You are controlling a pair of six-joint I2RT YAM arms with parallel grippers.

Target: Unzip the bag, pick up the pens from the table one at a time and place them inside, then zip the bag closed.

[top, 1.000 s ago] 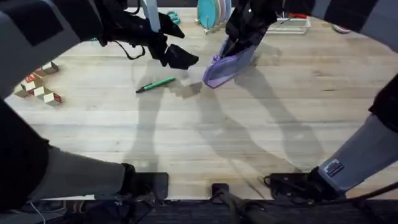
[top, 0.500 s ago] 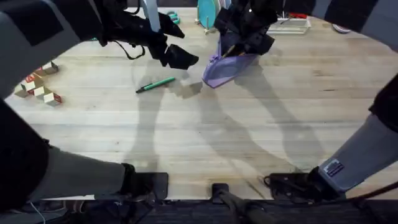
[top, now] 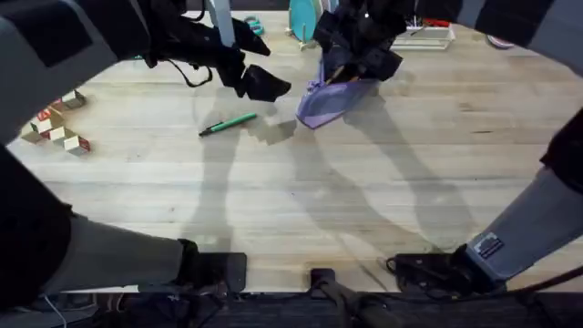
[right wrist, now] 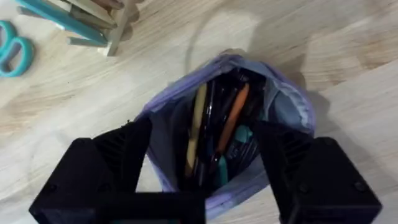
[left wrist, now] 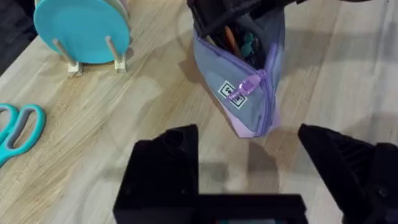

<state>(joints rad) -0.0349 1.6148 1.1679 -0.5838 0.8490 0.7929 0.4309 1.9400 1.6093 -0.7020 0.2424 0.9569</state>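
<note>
You are looking down on a large tabletop of pale wooden planks [top: 301, 200] with visible grain, crossed by long soft shadows of the two arms. At the far left edge sits a small cluster of red-and-white wooden blocks [top: 56, 128]. Further right, a slim bright green pen [top: 229, 124] lies flat on the bare wood, apart from everything else. Just beyond it, your left gripper [top: 260, 85] hangs above the table; in its wrist view the black fingers [left wrist: 163, 163] stand wide apart with nothing between them. At the back edge, teal-handled scissors [left wrist: 18, 127] lie beside a wooden rack holding a round teal plate [left wrist: 81, 28]. Right of the pen, the soft lavender-purple fabric pencil pouch [top: 326, 102] rests on the table, its zipper open. Your right gripper [top: 357, 56] is directly over its mouth, fingers [right wrist: 102, 171] spread wide to either side of the opening and gripping nothing. Inside the pouch you can make out a tan-yellow stick [right wrist: 197, 127] among orange, dark and teal pens.
</note>
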